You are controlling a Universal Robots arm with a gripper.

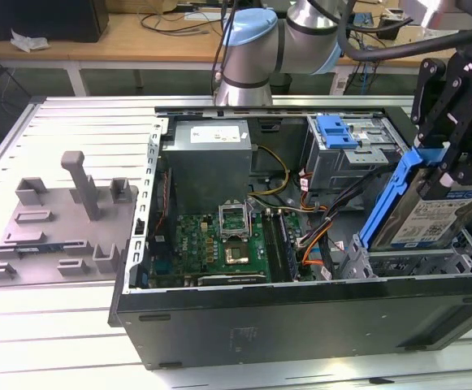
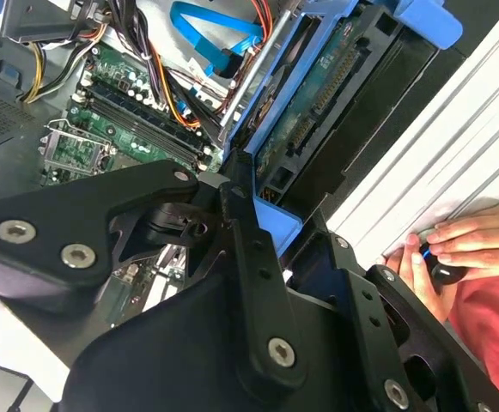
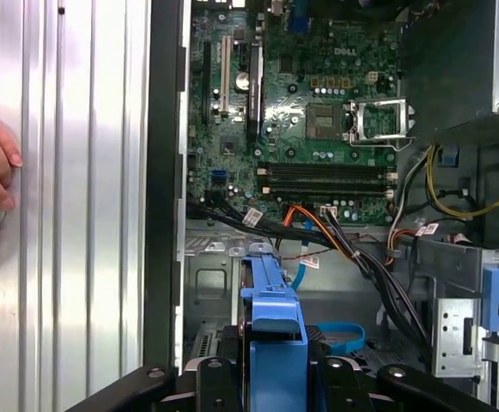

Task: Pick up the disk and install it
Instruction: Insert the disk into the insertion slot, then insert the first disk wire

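Hanging tilted over the open computer case point(image 1: 300, 313), the disk point(image 1: 435, 207) is in the air at the case's end on the exterior view's right. Its upper end is high and its lower end dips toward the bay just inside the case's near wall. The jaws are opening at the upper end of the blue carrier point(image 1: 390, 199), releasing the plastic frame from both sides rather than the metal body.

The case lies on its side on the ribbed tabletop point(image 1: 73, 130), toward the tabletop edge on the exterior view's right. The drive cage point(image 1: 345, 154) with its blue bracket stands apart from the disk, toward the case's far wall. Loose cables point(image 1: 317, 236) run close under the disk's lower end. A person's hand point(image 2: 468, 240) rests on the tabletop just outside the case wall.

Handling, as a judgement:
- The disk is stiff and dense for its bulk, so likely to swing if held off-centre.
- Its metal faces are smooth and probably slippery.
- The second wrist view shows a bare circuit board point(image 2: 318, 103) on its underside, which is fragile.
- The best hold is the carrier's rails or end tab, since plastic gives slightly and takes the squeeze.
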